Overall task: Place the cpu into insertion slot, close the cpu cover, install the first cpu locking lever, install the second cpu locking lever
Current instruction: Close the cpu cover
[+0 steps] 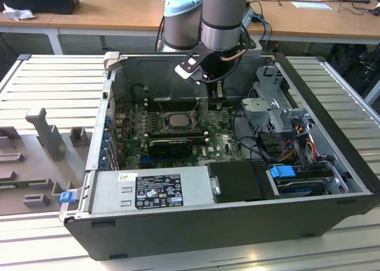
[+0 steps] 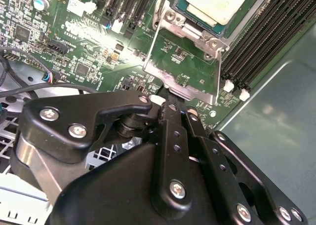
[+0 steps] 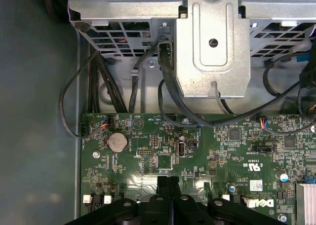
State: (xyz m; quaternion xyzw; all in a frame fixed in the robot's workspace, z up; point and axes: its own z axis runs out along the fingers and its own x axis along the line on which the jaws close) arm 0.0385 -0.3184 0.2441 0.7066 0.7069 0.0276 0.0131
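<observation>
The cpu (image 2: 217, 3) shows its pale silver face and lies in the insertion slot (image 2: 207, 35) on the green board; in the exterior view the cpu (image 1: 176, 120) sits mid-board. The cpu cover (image 2: 183, 89), a silvery frame, is swung open away from the slot, and green board shows through its window. My gripper (image 2: 170, 105) is shut, its black fingertips together right at the cover's free edge. In the first wrist view the gripper (image 3: 168, 180) hangs close over the board. In the exterior view the gripper (image 1: 217, 103) is to the right of the slot.
Black memory slots (image 2: 261, 42) flank the socket. A metal drive cage (image 3: 212, 42) with black cables (image 3: 168, 87) stands just beyond the board's edge. A long black card (image 1: 172, 145), a power supply (image 1: 148, 191) and the case walls (image 1: 323, 104) close in the space.
</observation>
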